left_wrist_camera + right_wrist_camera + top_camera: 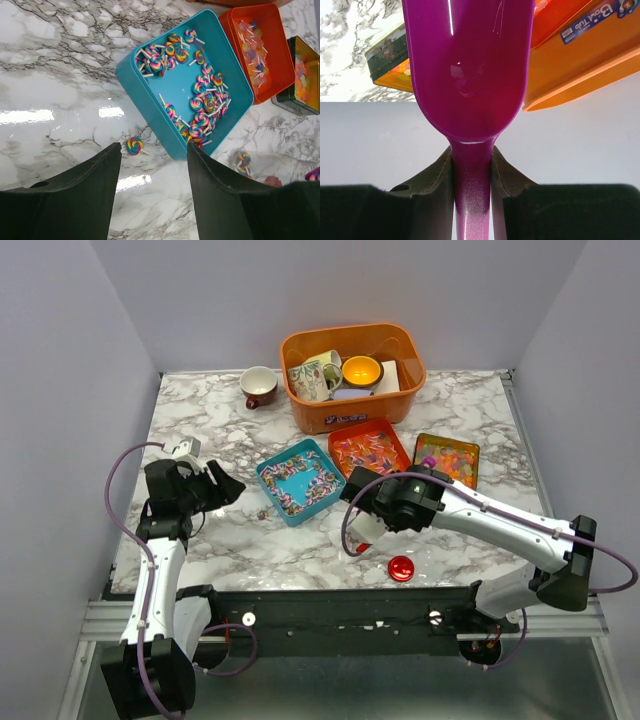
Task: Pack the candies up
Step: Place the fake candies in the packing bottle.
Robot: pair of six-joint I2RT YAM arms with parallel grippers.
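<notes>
Risk: stray sweet (134,145) on table (60,75), just beside blue tray (145,95); left gripper (154,155), jaws released, may knock it away. Right gripper (472,160) clenched on purple scoop (470,65); thin handle may twist. Count: three trays holding sweets, one scoop, one stray sweet, one red lid (401,568).

The top external camera looks down from behind the arm bases over the whole white marbled table (200,430). The left wrist camera, past the left gripper (153,146), looks closely down on the square teal plastic tray (175,80), shared with the overhead view. The right wrist camera faces outward, very near the glossy purple plastic scoop (470,75).
</notes>
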